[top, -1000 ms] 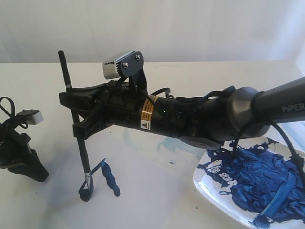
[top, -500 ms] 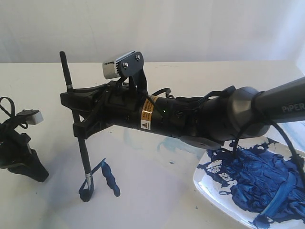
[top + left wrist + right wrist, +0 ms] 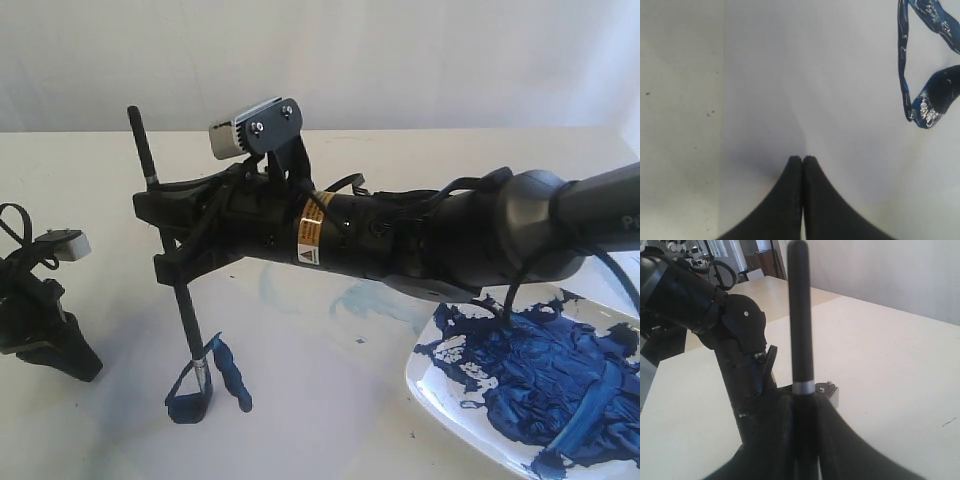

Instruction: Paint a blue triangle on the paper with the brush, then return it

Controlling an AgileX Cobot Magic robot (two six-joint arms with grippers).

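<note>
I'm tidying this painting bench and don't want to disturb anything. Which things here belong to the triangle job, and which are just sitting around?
In the job:
brush, gripped by the right claw
blue triangle
paper
plate of blue paint

Sitting around:
left claw, shut and empty
pale-blue smears

One brush (image 3: 188, 320), one paper (image 3: 320, 365), one plate (image 3: 422, 392), two grippers (image 3: 802, 159) (image 3: 166, 240)
</note>
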